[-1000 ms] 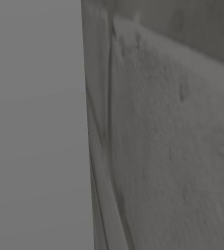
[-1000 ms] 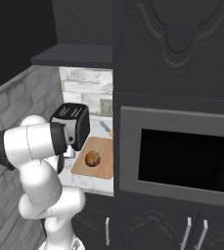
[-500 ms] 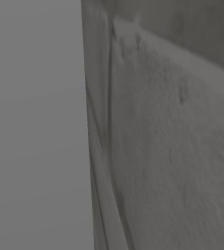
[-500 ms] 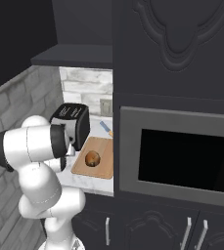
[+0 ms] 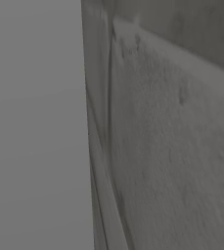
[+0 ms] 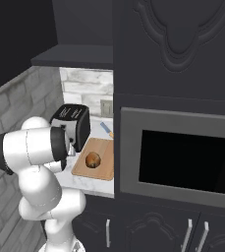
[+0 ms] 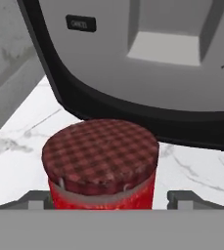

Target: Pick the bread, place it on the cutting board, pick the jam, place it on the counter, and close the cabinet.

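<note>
Standing on counter (image 7: 20,127) before toaster (image 7: 147,63), jam (image 7: 101,163) now free; gripper (image 7: 111,199) just spread wide. Bread (image 6: 92,160) on cutting board (image 6: 104,170). Cabinet closing remains.

A white marble counter (image 6: 87,181) carries everything here, set in a nook against a pale brick backsplash. A black toaster (image 6: 72,124) stands on it toward the back left. Just beside the toaster lies a wooden cutting board (image 6: 104,165), flat on the marble, with a round brown bread (image 6: 93,160) resting on it. In the hand view, a jam jar (image 7: 101,166) with a red checked lid stands upright on the marble counter (image 7: 20,141), right in front of the toaster (image 7: 147,63).
</note>
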{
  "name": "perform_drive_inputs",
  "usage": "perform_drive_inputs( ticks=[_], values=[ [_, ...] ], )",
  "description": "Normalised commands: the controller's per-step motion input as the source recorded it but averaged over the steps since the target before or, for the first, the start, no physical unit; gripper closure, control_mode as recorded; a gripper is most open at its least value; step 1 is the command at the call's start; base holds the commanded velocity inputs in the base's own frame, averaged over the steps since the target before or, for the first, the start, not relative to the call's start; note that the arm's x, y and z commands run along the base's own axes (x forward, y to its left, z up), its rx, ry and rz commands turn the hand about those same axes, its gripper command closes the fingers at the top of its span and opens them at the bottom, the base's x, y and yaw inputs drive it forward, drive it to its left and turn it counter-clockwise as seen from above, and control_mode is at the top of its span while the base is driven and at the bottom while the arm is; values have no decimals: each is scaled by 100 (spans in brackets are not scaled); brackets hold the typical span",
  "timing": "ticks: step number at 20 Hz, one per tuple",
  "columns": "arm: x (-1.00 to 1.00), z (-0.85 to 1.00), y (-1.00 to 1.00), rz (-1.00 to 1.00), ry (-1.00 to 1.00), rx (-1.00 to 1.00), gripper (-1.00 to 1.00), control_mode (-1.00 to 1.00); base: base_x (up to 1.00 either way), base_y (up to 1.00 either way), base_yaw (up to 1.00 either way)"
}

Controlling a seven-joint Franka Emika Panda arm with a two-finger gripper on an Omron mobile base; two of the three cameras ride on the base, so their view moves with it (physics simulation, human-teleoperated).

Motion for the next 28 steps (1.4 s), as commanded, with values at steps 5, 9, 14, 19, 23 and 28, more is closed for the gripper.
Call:
perform_drive_inputs(
  ticks=[5, 9, 14, 19, 23, 28],
  values=[
    [0, 0, 0, 0, 0, 0, -100, -100, 0, 0, 0],
    [-13, 2, 0, 0, 0, 0, -100, -100, 0, 0, 0],
    [-29, 11, -8, 0, -4, 0, -100, -100, 0, 0, 0],
    [-25, 16, -14, 0, -4, 0, -100, -100, 0, 0, 0],
    [-17, 20, -13, 0, -3, 0, -100, -100, 0, 0, 0],
    [-15, 25, -15, 0, -3, 0, -100, -100, 0, 0, 0]
  ],
)
